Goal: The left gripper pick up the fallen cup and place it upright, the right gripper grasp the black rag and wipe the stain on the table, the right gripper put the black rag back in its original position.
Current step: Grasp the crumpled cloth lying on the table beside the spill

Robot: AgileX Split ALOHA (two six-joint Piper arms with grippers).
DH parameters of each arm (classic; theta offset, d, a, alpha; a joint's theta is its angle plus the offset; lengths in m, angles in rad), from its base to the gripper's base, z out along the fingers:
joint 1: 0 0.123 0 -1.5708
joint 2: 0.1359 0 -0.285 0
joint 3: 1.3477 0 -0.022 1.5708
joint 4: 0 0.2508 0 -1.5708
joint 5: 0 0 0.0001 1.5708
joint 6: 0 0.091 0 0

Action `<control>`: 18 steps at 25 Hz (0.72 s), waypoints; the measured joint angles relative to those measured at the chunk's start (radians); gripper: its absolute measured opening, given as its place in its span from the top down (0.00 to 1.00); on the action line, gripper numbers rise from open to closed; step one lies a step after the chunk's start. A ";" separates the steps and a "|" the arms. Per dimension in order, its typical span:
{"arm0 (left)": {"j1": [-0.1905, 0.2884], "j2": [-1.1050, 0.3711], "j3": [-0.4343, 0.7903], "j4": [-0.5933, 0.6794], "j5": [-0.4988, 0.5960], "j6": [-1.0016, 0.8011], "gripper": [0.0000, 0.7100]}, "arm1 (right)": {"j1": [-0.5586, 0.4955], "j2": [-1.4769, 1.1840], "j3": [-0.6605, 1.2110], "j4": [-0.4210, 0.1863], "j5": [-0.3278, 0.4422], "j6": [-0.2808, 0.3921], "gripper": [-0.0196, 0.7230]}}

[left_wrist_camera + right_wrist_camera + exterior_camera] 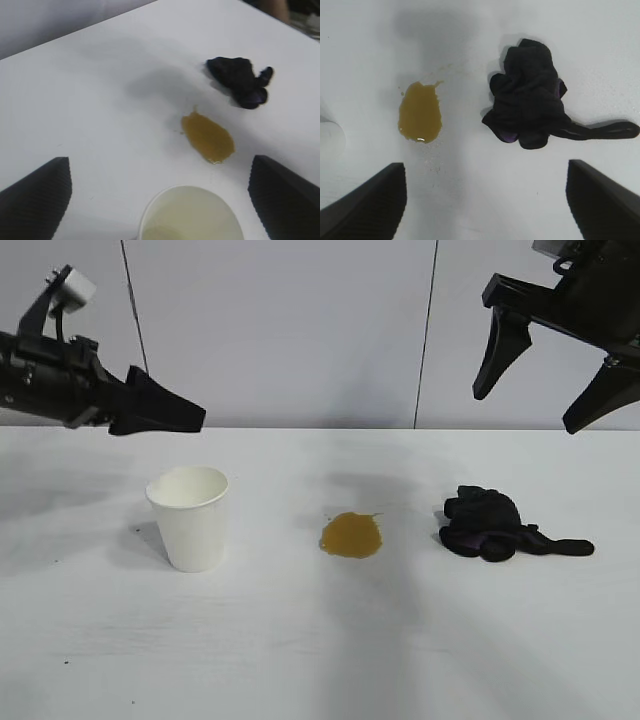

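Standing upright near the table's (320, 660) left edge, the cup (190, 517) sits below the left gripper (165, 410), jaws apart. Beside the central stain (351, 535), the black rag (490, 525) lies under the spread-jawed right gripper (540, 390).

The cup (190, 517) stands upright below the left gripper (165, 412); the rag (500, 526) lies under the spread-fingered right gripper (545, 375), stain (351, 535) between.

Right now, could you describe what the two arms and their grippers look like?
Both arms are black. The left gripper has wide, angular, pointed fingers, finely ribbed on their inner faces, with a small white box and a black cable on the wrist behind it. The right gripper has the same kind of pointed fingers.
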 joint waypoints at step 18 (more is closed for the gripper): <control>-0.132 -0.091 -0.216 0.802 -0.025 -1.193 0.02 | 0.000 0.007 0.003 -0.072 -0.012 0.003 0.16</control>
